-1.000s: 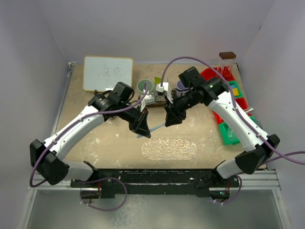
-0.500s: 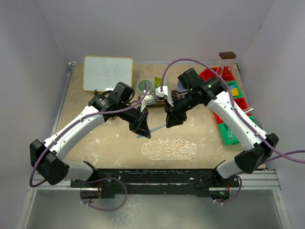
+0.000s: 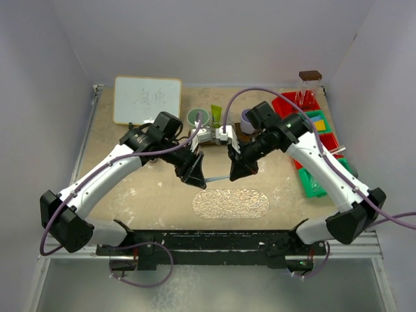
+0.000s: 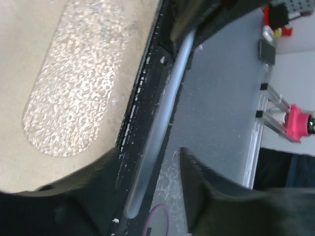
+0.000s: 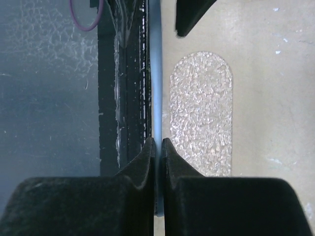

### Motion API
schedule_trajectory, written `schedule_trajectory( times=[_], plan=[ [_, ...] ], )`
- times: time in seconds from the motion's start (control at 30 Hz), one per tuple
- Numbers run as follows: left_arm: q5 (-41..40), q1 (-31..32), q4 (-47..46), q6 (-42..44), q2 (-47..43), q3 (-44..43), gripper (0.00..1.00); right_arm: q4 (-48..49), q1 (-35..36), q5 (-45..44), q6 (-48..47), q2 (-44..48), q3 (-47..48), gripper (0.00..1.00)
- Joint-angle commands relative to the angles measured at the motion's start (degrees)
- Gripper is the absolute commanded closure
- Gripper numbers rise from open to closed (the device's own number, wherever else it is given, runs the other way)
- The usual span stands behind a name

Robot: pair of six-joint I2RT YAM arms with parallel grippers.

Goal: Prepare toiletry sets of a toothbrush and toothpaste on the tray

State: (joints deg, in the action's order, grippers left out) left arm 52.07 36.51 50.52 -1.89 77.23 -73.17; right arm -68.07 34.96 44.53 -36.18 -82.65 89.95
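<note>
The right tool [image 5: 158, 142] pinches the slim toothbrush [image 5: 155, 98] above the bench [image 3: 149, 188], near the tray [image 3: 231, 203] — the left tool [image 4: 150, 152] stands parted around it; light, stiff, slippery — best gripped mid-handle

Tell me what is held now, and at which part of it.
The right end effector pinches the toothbrush near one end; the left end effector is open around it.

The tan, speckled table [image 3: 130, 188] fills the middle of the frame. A whiteboard [image 3: 147, 100] lies flat at its upper left. A glittery oval tray [image 3: 230, 203] sits at lower centre. Red and green bins [image 3: 327, 140] line the right edge. A small green-rimmed cup [image 3: 197, 117] stands at upper centre.
</note>
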Motion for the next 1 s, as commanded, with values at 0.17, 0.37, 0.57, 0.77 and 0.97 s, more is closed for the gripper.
schedule_trajectory(
  times=[0.17,0.37,0.57,0.77,0.97],
  plan=[
    [-8.67,-10.26,-11.60,-11.10,-9.54,-0.79,0.27,13.02,-2.76,-7.45,25.12,16.84,-16.45,1.00],
    [-24.51,-12.49,-9.80,-13.93,-10.61,-6.12,0.23,22.15,-3.47,-25.14,44.74,26.02,-24.82,1.00],
    [-33.89,-12.46,-8.35,-17.24,-10.05,-11.21,0.02,18.61,-4.34,-43.75,64.59,17.22,-16.90,1.00],
    [-33.10,-12.44,-9.37,-18.94,-9.26,-11.68,0.07,7.54,-7.54,-41.62,56.89,0.57,0.83,1.00],
    [-32.39,-12.43,-10.69,-19.40,-9.49,-10.89,0.06,4.53,-8.93,-40.90,51.60,-7.16,9.04,1.00]
  ],
)
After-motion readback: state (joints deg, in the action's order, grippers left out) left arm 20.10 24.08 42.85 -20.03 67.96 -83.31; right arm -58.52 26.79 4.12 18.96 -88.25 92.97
